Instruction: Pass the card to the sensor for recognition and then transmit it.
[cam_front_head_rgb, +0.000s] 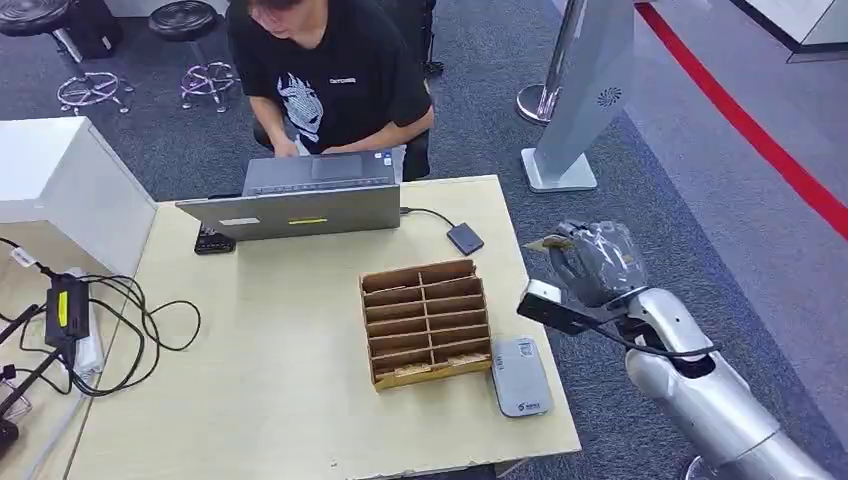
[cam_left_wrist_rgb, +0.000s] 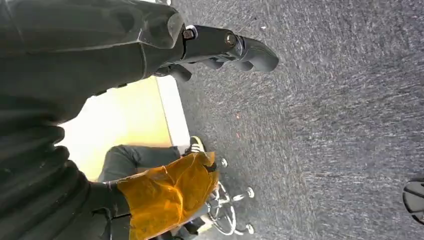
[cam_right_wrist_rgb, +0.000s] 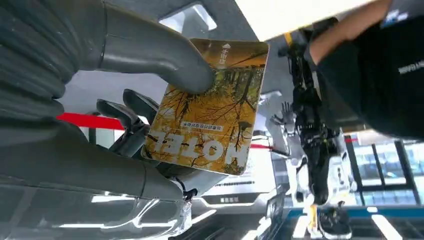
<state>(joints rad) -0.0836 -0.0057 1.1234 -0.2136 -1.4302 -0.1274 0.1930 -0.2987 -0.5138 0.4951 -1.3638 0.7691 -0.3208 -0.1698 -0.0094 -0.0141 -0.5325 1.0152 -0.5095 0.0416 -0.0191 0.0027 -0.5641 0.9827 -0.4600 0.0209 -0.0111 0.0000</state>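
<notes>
My right hand (cam_front_head_rgb: 592, 262) hovers off the table's right edge, raised above the floor. It pinches a card (cam_right_wrist_rgb: 210, 110) printed with an autumn forest and the word HOTEL between the thumb (cam_right_wrist_rgb: 155, 55) and the darker fingers (cam_right_wrist_rgb: 125, 112). In the head view the card (cam_front_head_rgb: 548, 243) shows as a thin tan edge pointing toward the table. The grey sensor (cam_front_head_rgb: 520, 376) lies flat at the table's front right corner, nearer to me than the hand. My left hand (cam_left_wrist_rgb: 225, 47) hangs over the carpet beside the table, fingers stretched out, holding nothing.
A cardboard slotted organizer (cam_front_head_rgb: 427, 320) stands left of the sensor. A person (cam_front_head_rgb: 330, 70) works at a laptop (cam_front_head_rgb: 300, 200) on the far edge; a small dark box (cam_front_head_rgb: 465, 238) is wired to it. Cables (cam_front_head_rgb: 110, 330) lie at the left. A silver stand (cam_front_head_rgb: 580, 100) rises behind.
</notes>
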